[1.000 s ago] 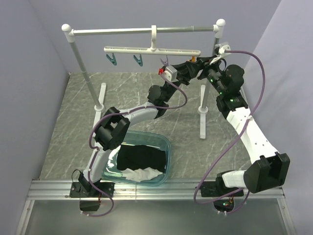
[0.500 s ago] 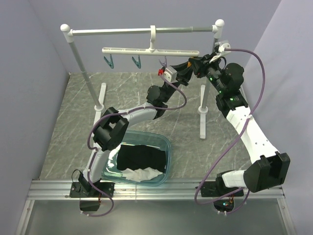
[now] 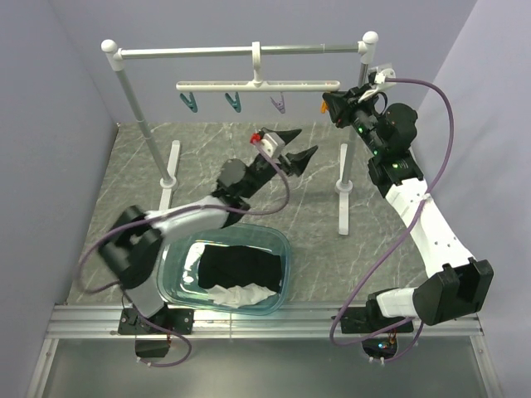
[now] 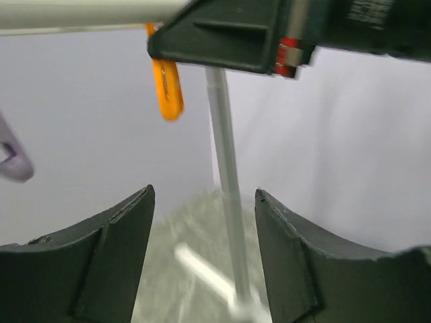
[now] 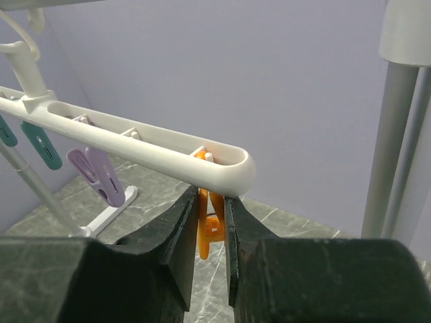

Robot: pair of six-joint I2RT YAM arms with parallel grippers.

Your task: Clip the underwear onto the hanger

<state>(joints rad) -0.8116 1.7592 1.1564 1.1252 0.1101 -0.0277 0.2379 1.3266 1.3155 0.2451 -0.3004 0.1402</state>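
The black underwear [image 3: 241, 262] lies in the teal basin [image 3: 282, 249] at the near side of the table. The white hanger [image 3: 257, 84] hangs from the rack rail with two teal pegs [image 3: 189, 103], a purple peg [image 3: 279, 104] and an orange peg [image 3: 323, 105]. My right gripper [image 3: 330, 106] is shut on the orange peg [image 5: 211, 225] under the hanger's right end [image 5: 222, 168]. My left gripper [image 3: 303, 143] is open and empty in mid-air, below the hanger. In the left wrist view it [image 4: 202, 202] faces the orange peg [image 4: 166, 87] and a rack post [image 4: 225, 175].
The tall rack [image 3: 241, 51] spans the back, with its right post [image 3: 344, 174] and feet on the marble table. A white cloth [image 3: 241, 294] lies in the basin beside the underwear. Walls close in on the left and right.
My left arm has pulled back from the hanger, down and to the left, with its gripper open. My right gripper has stayed at the orange peg. The hanger has shifted slightly.
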